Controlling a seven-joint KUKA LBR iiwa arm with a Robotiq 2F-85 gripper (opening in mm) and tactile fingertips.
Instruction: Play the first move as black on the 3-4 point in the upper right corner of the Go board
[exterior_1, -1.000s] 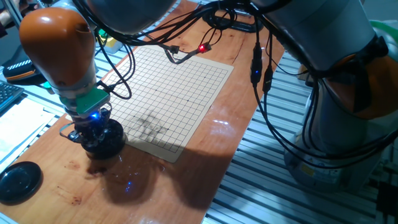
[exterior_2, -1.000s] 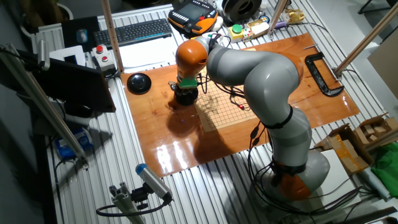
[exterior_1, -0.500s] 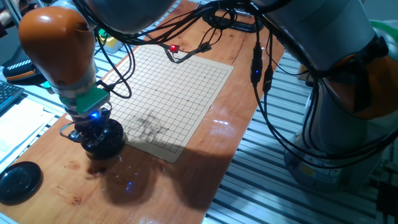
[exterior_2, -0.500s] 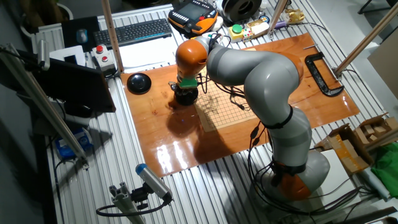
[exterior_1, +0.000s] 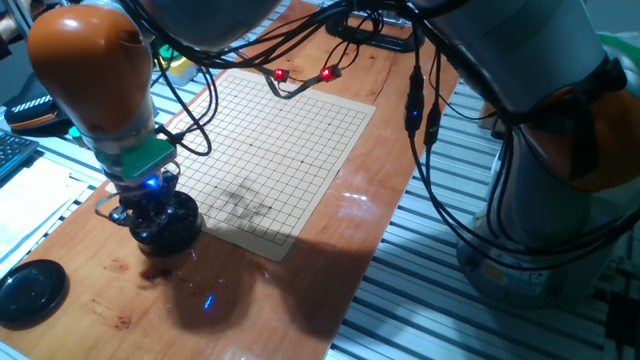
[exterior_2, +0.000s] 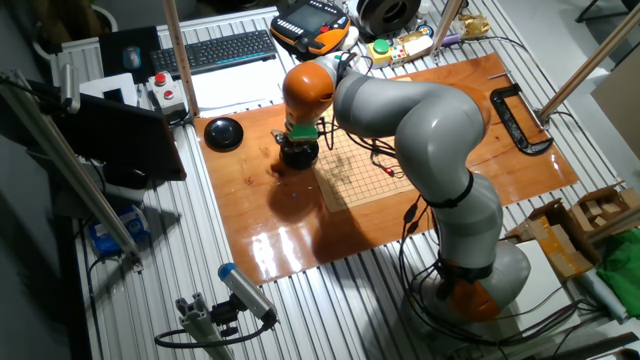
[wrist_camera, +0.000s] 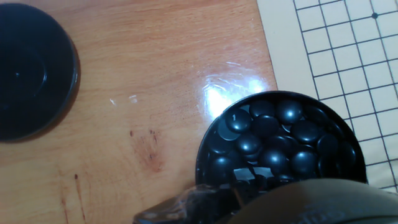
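A round black bowl (exterior_1: 168, 226) full of glossy black stones (wrist_camera: 278, 140) stands on the wooden table beside one corner of the tan gridded Go board (exterior_1: 285, 150). My gripper (exterior_1: 150, 216) hangs straight over the bowl with its tips down inside the bowl's rim. In the other fixed view it sits at the same bowl (exterior_2: 298, 153), left of the board (exterior_2: 365, 172). In the hand view only a dark blurred mass shows at the bottom edge, so I cannot tell how the fingers stand or whether they hold a stone. The grid lines in view carry no stone.
The bowl's black lid (exterior_1: 30, 291) lies on the table to the left and also shows in the hand view (wrist_camera: 31, 68). Cables with red lights (exterior_1: 300, 78) hang over the board's far edge. A black clamp (exterior_2: 518, 120) sits at the table's far side.
The hand has shifted very slightly up over the bowl. The hanging cables have swung a little. Bowl, lid and board have not moved.
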